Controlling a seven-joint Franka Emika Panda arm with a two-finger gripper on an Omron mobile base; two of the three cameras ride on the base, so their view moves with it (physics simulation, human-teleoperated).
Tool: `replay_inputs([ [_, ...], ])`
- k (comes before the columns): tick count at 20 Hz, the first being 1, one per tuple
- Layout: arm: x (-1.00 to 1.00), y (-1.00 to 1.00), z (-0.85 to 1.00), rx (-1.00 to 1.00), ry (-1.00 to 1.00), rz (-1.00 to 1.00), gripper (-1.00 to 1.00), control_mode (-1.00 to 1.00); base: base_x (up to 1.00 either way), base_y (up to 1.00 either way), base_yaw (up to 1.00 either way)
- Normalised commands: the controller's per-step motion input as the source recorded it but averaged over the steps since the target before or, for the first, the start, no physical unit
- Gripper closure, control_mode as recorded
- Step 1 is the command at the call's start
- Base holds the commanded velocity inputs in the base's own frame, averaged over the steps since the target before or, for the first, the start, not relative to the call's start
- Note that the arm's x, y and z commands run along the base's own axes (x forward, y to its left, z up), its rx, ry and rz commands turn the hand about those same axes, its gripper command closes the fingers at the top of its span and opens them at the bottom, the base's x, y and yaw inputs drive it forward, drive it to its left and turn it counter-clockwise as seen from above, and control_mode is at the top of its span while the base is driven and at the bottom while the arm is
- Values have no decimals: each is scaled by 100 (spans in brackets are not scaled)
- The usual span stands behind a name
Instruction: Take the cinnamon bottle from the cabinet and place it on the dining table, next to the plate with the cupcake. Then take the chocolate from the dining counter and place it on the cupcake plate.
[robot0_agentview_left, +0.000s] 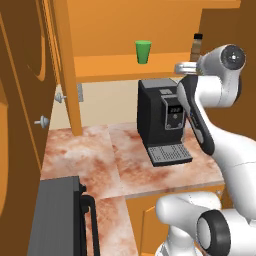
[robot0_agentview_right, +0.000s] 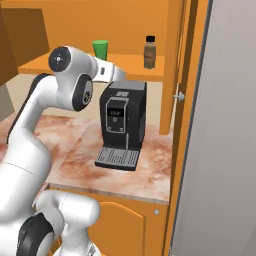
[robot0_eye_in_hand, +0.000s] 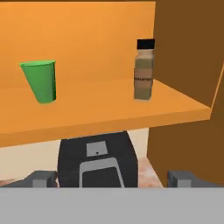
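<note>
Tool (robot0_eye_in_hand: 112, 178) nearest the lens in the hand view, its two dark tips spread wide at the bottom corners, nothing between them. Just beyond and below sits a black coffee machine (robot0_eye_in_hand: 97, 164), standing on the pink-brown marbled surface (robot0_agentview_left: 90, 155). Above it, the orange cabinet (robot0_eye_in_hand: 87, 118) stands open. On the cabinet shelf: cinnamon bottle (robot0_eye_in_hand: 144, 70), upright, black cap, brown powder, toward the right end near the cabinet's side wall. Green cup (robot0_eye_in_hand: 40, 81) upright on the same shelf, well apart to the bottle's left. Tool level with the shelf edge, short of both.
</note>
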Motion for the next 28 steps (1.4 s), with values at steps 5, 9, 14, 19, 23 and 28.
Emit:
replay_inputs([
  [5,34,-21,4,-15,3,0,-100,-100,0,0,0],
  [9,12,-4,-2,-26,-18,-1,-100,-100,0,0,0],
  [14,20,-32,-2,-3,3,-8,-100,-100,0,0,0],
  [19,27,-39,0,7,10,-7,-100,-100,0,0,0],
  [23,32,-13,0,11,2,-12,-100,-100,0,0,0],
  [28,33,0,-19,7,-7,-9,-100,-100,0,0,0],
])
